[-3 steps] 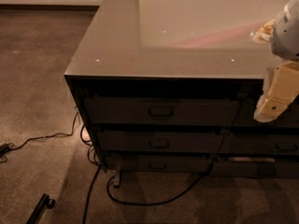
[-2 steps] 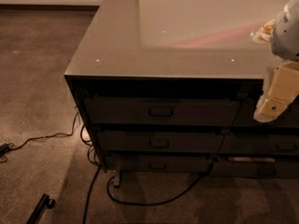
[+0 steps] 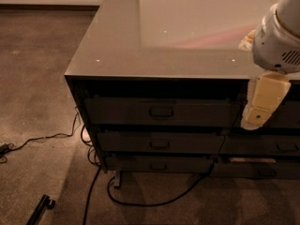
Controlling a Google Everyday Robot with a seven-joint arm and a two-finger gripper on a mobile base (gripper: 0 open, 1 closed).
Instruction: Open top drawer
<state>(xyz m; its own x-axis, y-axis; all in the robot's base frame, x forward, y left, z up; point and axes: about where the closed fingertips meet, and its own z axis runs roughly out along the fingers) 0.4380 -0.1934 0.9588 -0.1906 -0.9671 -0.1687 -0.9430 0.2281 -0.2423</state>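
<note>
The arm (image 3: 279, 36) is nearest, coming in from the upper right edge with a white, rounded housing; below it hangs the gripper (image 3: 255, 116), cream-coloured, pointing down and a little to the left; I cannot tell if it is open or closed, and it holds nothing that I can see. It lies in front of the place where two drawer stacks meet, just at the right end of the top drawer (image 3: 122, 110), and well apart from the metal pull (image 3: 161, 111); whether it touches the front I cannot tell.

Next comes the brown speckled floor (image 3: 37, 78); at the bottom left lies a short black bar (image 3: 40, 209); a thick black cable (image 3: 154, 203) curves over the floor before the cabinet, and a thin cable (image 3: 42, 138) runs away to the left edge.

Then the cabinet; in the left stack the bottom drawer (image 3: 187, 164) is lowest, the middle drawer (image 3: 197, 142) above it, and the top drawer stands highest, directly under the edge of the cabinet top (image 3: 117, 46); its front is dark, the tallest of the three, the pull sits at its centre, and it appears shut. To the right, the neighbouring stack (image 3: 281, 146) is partly hidden behind the gripper.

Farther back, the grey cabinet top holds a pale glossy panel (image 3: 197, 18) with a pinkish reflection; farthest, at the upper left, a baseboard (image 3: 47, 6) meets the floor.
</note>
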